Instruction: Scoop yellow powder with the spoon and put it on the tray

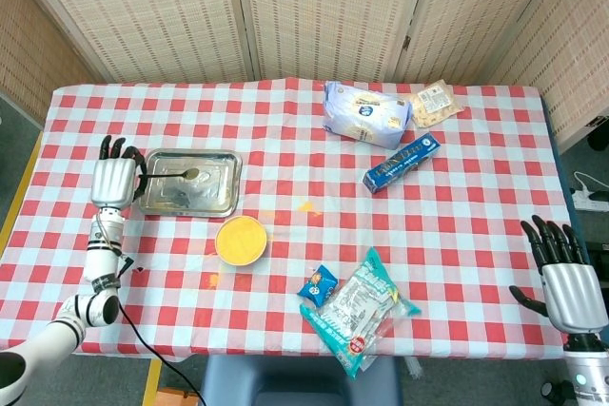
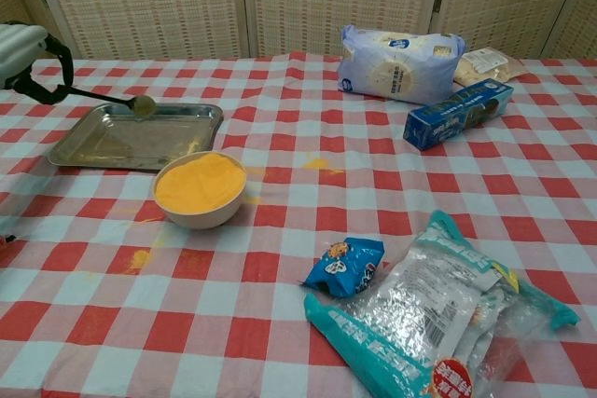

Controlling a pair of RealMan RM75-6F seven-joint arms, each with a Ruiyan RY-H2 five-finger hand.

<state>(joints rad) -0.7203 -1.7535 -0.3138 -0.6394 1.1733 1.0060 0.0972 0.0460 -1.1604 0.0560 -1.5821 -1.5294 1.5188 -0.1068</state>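
the left hand [image 1: 112,183] is at the left edge of the tray [image 1: 221,204], fingers curled around the handle of the spoon [image 1: 181,175]. the spoon reaches out level over the tray, its bowl above the tray's middle toward the far rim; from the chest view the bowl hangs a little above the metal. whether it carries powder i cannot tell, though its bowl looks dull yellow-green. a thin smear of yellow shows on the tray floor near the front right corner.

the bowl [image 1: 241,240] of yellow powder [image 2: 198,184] stands just in front of the tray's right corner, near it but apart, heaped full. small yellow spills [image 2: 317,164] mark the checked cloth [image 1: 285,140] to the right of the bowl and in front of it.

the right hand [image 1: 565,278] is far off at the table's right front corner, fingers spread and straight, holding nothing.

elsewhere on the table: a white-blue bag [image 1: 365,113] and a small packet [image 1: 436,103] at the back, a blue box [image 1: 402,162] just in front of them, and near the front edge a small blue pouch [image 1: 318,284] touching a big teal snack bag [image 1: 360,313].
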